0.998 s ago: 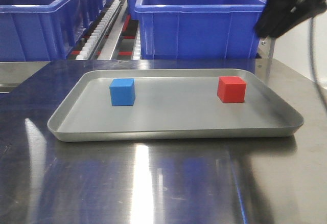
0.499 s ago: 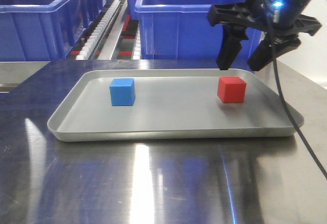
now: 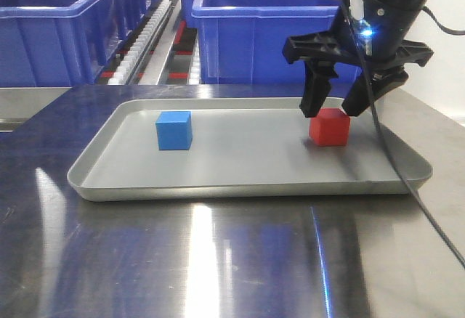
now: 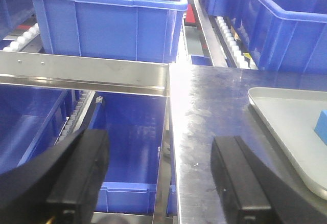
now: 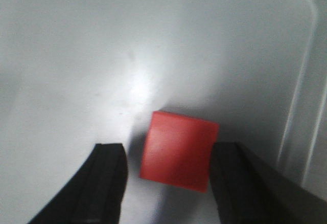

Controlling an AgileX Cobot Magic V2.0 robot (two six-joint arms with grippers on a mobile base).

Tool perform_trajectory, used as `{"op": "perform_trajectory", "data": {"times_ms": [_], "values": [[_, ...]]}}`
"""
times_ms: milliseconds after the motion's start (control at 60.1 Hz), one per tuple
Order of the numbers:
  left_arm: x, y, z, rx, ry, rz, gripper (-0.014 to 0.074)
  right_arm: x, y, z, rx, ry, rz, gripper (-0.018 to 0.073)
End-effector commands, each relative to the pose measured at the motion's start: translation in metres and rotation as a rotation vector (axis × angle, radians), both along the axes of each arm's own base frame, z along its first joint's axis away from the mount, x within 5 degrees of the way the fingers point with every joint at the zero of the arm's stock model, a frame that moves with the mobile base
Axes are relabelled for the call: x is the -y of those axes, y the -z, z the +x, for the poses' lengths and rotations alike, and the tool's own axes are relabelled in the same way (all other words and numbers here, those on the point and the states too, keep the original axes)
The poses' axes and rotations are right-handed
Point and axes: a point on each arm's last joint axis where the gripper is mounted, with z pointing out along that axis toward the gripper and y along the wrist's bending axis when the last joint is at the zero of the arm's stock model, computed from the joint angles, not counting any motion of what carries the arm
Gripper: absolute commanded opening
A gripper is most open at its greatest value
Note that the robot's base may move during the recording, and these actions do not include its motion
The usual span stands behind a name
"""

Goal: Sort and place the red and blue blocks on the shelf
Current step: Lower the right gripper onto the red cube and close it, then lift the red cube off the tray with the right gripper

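The red block rests on the right side of the grey tray. My right gripper hangs open just above it, one finger to each side, with a gap on the left and the right finger close to the block. On the tray's left side sits the blue block, whose corner shows at the right edge of the left wrist view. My left gripper is open and holds nothing, off the table's left edge. The shelf with white rollers runs behind the table.
Large blue bins stand on the shelf behind the tray. Another blue bin sits below the table's left edge. The shiny steel tabletop stretches in front of the tray.
My right gripper came into view from the upper right and dropped down and left over the red block, its fingers now straddling it. Neither block has moved.
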Motion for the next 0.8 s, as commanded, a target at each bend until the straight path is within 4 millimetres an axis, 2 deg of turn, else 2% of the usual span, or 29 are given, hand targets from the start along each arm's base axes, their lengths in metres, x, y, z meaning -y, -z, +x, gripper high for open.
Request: {"op": "perform_trajectory", "data": {"times_ms": [0,565,781], "values": [[0.000,0.005,0.001,0.055,0.001,-0.011,0.0085,0.003,-0.025,0.002,0.097,0.003,0.005,0.0478],[0.000,0.005,0.001,0.055,0.001,-0.011,0.0085,0.000,-0.008,0.011,0.079,0.024,0.007,0.0478],[0.000,0.005,0.001,0.055,0.001,-0.011,0.0085,0.000,-0.010,0.013,0.107,0.030,0.019,0.0451]]}}
